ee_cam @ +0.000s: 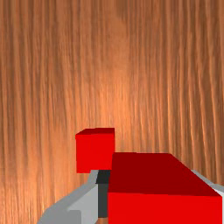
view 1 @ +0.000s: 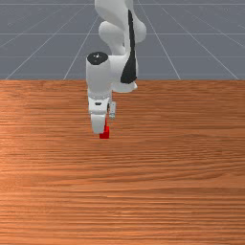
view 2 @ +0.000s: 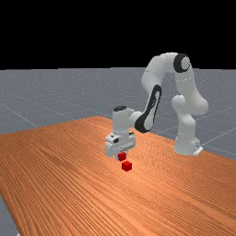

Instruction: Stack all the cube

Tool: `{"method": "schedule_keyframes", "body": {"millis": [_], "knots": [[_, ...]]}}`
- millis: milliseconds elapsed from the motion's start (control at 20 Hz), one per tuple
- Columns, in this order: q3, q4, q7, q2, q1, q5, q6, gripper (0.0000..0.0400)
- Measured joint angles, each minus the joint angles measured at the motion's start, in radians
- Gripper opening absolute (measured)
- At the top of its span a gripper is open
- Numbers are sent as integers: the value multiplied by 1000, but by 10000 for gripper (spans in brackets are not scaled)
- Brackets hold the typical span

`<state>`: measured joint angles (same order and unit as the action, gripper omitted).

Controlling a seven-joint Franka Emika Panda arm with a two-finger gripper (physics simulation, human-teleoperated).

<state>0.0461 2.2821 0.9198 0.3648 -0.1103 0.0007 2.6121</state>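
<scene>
A white and grey robot arm [view 2: 157, 69] reaches over a table [view 2: 55, 184] of orange-brown wood, its gripper [view 2: 120, 156] closed around a red cube [ee_cam: 164, 175] held above the grain, a finger pressed to either side. A second red cube [view 2: 126, 166] sits on the wood at 5 o'clock from the held one in the far view, close by but not squarely beneath it. In the wrist view the cube in the grip looms large and near, while the other lies lower, past the edge of one finger, its top face a brighter red than its upright side. The front view has the resting cube toward 8 o'clock from the picture's center, partly behind the white hand, with the grain running from 9 to 3 o'clock and the table's straight edge crossing toward 12. In the far view the arm's base [view 2: 185, 145] stands toward 3 o'clock from the gripper, and a corner of the table points toward 11. Pale light pools on the wood around the cubes and toward the base. Beyond the table spreads a grey floor [view 2: 27, 92] ruled with thin pale lines, meeting a black backdrop [view 2: 69, 32] at a level horizon toward 12 o'clock
</scene>
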Motion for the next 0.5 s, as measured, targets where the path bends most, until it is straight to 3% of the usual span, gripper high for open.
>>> {"method": "schedule_keyframes", "body": {"millis": [500], "knots": [[-16,-6,-50,11,48,-10,-20,193]]}}
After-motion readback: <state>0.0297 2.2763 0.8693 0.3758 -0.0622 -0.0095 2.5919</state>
